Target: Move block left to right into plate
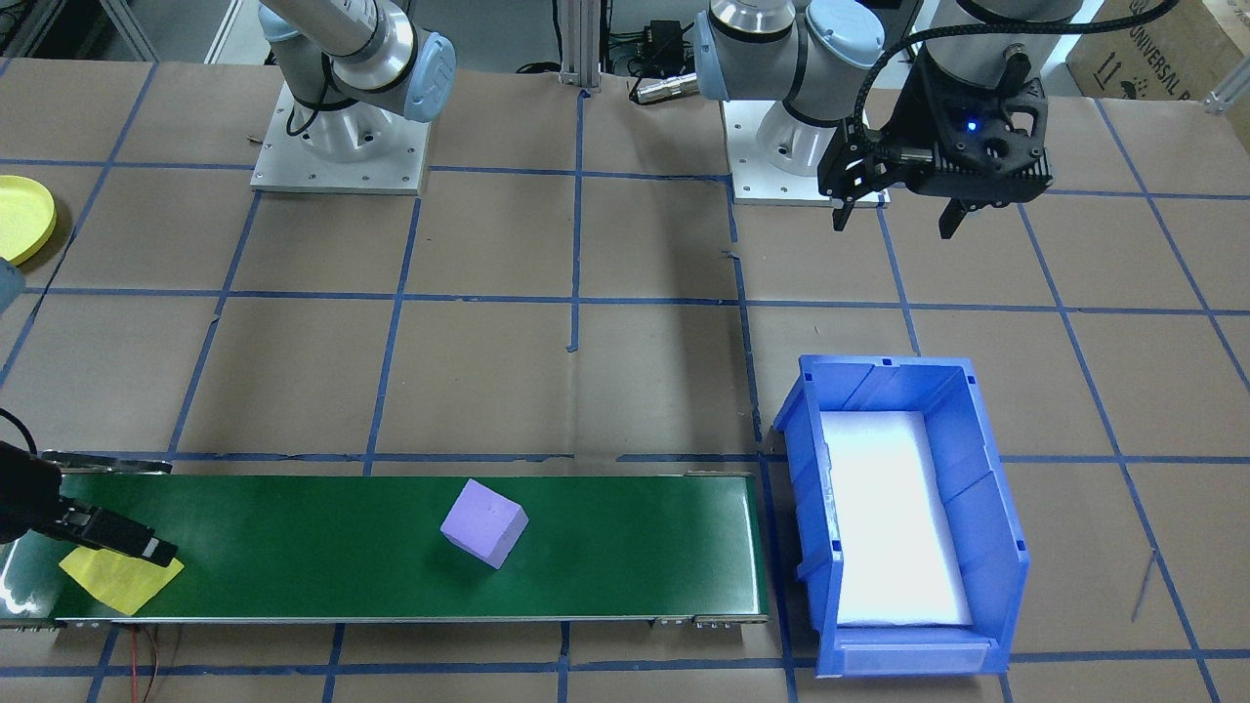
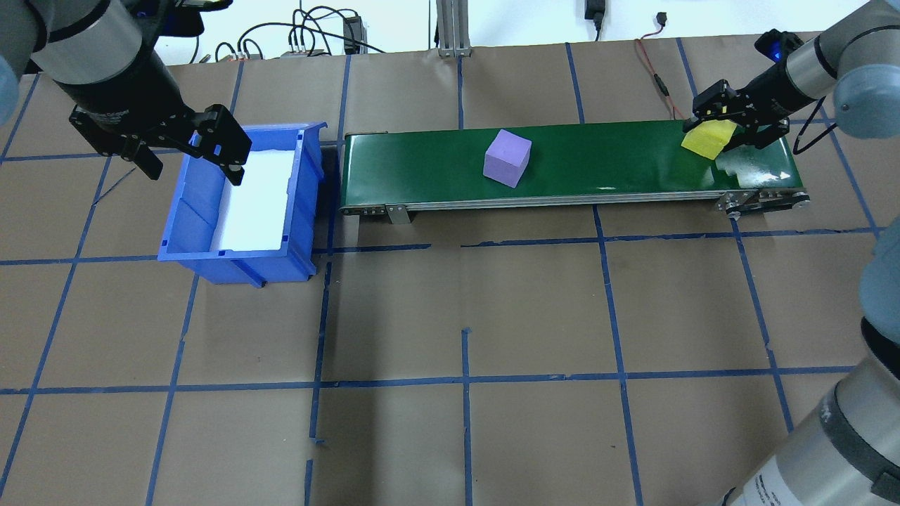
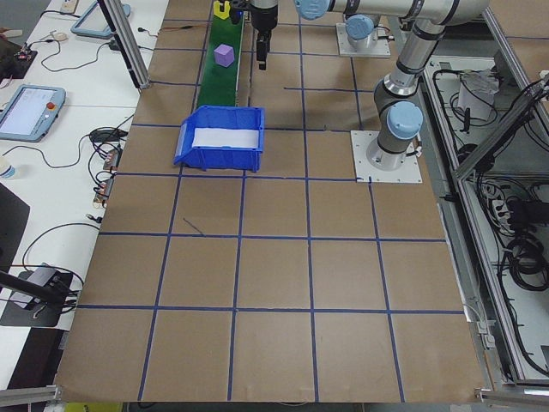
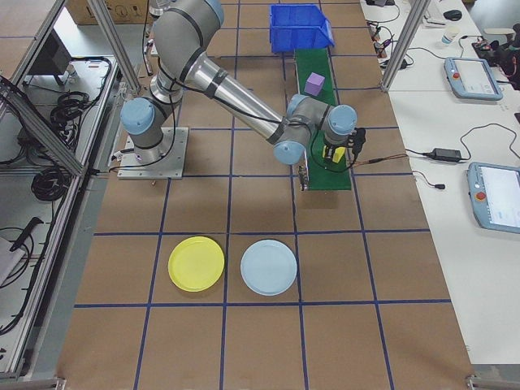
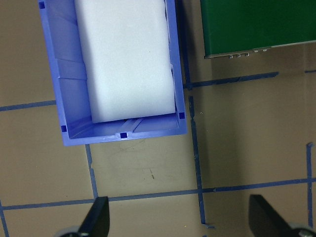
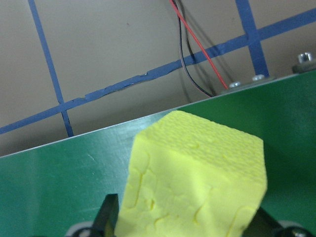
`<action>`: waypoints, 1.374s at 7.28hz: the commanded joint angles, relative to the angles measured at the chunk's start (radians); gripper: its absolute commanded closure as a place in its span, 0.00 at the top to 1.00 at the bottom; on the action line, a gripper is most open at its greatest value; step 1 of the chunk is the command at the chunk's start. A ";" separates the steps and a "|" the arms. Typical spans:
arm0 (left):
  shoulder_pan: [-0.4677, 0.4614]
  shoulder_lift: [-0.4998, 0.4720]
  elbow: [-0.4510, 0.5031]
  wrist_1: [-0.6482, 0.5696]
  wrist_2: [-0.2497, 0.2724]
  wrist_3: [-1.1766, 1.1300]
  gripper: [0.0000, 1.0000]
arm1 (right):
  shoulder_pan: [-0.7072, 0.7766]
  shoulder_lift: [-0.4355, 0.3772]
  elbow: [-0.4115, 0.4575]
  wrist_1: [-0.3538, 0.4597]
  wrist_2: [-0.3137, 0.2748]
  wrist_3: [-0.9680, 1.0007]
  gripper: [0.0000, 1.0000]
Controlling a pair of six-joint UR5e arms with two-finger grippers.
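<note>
A yellow foam block (image 2: 706, 139) is at the right end of the green conveyor belt (image 2: 605, 158). My right gripper (image 2: 725, 130) is shut on it. In the right wrist view the block (image 6: 197, 177) fills the space between the fingers. A purple block (image 2: 507, 157) lies free at mid-belt, also seen from the front (image 1: 483, 522). The yellow plate (image 4: 196, 263) lies on the table off the robot's right side, with only its edge (image 1: 20, 217) in the front view. My left gripper (image 2: 193, 165) hangs open and empty over the near edge of the blue bin (image 2: 190, 211).
The blue bin (image 1: 981, 488) has a white liner and stands at the belt's left end. A pale blue plate (image 4: 269, 267) lies beside the yellow one. Red and black wires (image 6: 190, 59) run past the belt's right end. Blue tape lines grid the brown table.
</note>
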 commanded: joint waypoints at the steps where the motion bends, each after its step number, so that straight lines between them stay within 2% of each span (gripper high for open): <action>1: 0.002 0.011 -0.003 -0.004 0.006 0.007 1.00 | 0.000 -0.010 0.005 0.000 -0.024 0.001 0.38; 2: 0.002 0.011 -0.001 -0.001 0.002 0.010 1.00 | 0.000 -0.048 0.005 0.014 -0.067 0.012 0.30; 4: 0.002 0.016 0.005 0.000 0.006 0.018 1.00 | -0.012 -0.118 0.013 0.113 -0.153 -0.013 0.29; 5: 0.002 0.019 -0.004 -0.004 0.006 0.018 1.00 | -0.081 -0.173 0.016 0.246 -0.225 -0.042 0.21; 6: 0.002 0.019 -0.006 -0.001 0.003 0.018 1.00 | -0.185 -0.233 0.016 0.358 -0.239 -0.150 0.21; 7: 0.002 0.019 -0.006 0.000 0.005 0.018 1.00 | -0.295 -0.264 0.038 0.364 -0.277 -0.329 0.21; 8: 0.003 0.019 -0.006 0.000 0.003 0.019 1.00 | -0.398 -0.267 0.058 0.364 -0.369 -0.402 0.21; 10: 0.002 0.018 -0.008 0.000 -0.003 0.019 1.00 | -0.645 -0.267 0.124 0.350 -0.394 -0.677 0.21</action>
